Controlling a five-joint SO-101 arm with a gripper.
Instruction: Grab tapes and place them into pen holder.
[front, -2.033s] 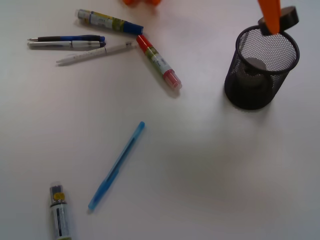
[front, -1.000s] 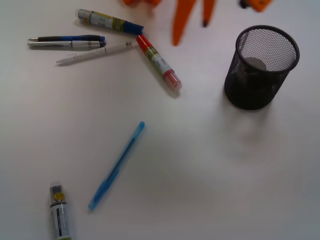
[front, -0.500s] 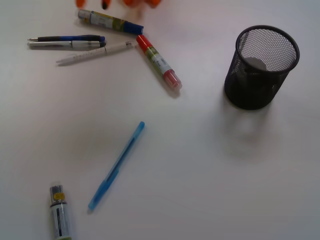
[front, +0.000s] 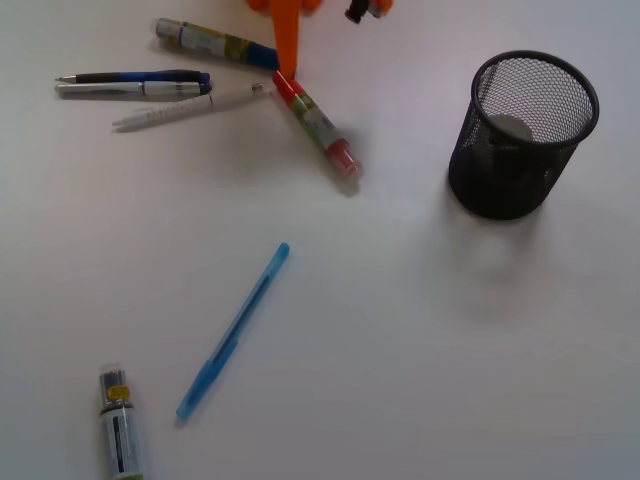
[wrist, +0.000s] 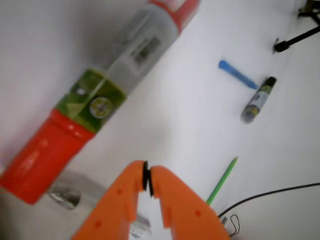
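Observation:
The pen holder (front: 525, 135), a black wire-mesh cup, stands upright at the right of the front view. Through its open top a pale round tape roll (front: 512, 127) shows inside, with darker shapes beside it that I cannot make out. No tape lies on the table in either view. My orange gripper (front: 287, 70) reaches down from the top edge, far left of the holder, its tip at the red end of a red marker (front: 318, 125). In the wrist view the gripper (wrist: 146, 176) is shut with nothing between its pads, just off the red marker (wrist: 100, 95).
A yellow-and-blue marker (front: 220, 43), a dark pen, a silver pen and a white pen (front: 190, 105) lie at the back left. A blue pen (front: 235, 330) and a short marker (front: 120, 435) lie at the front left. The wrist view shows a green pencil (wrist: 222, 180) and a black cable (wrist: 270, 195).
Two seconds ago the gripper held a black tape roll over the pen holder. It has let go, swung left along the back and now stands shut at the red marker.

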